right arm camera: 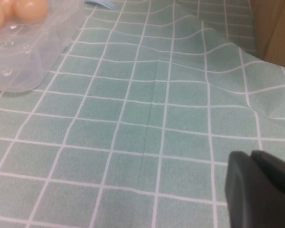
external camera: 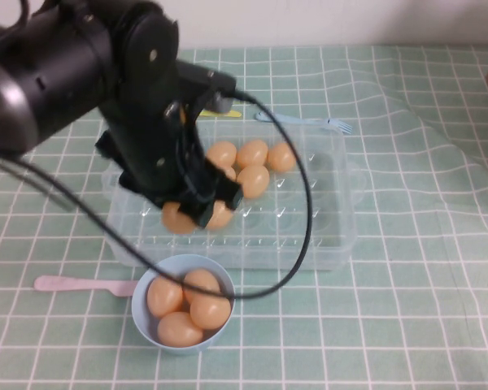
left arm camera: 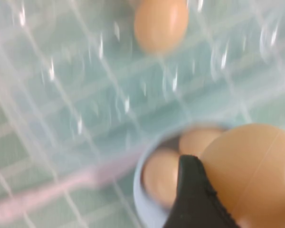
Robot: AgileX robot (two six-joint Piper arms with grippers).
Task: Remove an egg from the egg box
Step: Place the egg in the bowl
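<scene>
With the left gripper (external camera: 199,213) fingers clamped on the egg (external camera: 179,219) above the egg box (external camera: 325,244) near edge, carry it toward the blue bowl (external camera: 142,318); the right gripper (right arm camera: 256,190) is parked, fingers closed.

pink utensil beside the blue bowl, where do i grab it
Mid-handle of the pink utensil, from above, jaws across its narrow width: it lies flat on the cloth. Left gripper holds an egg over the egg box; right gripper hovers over cloth.
</scene>
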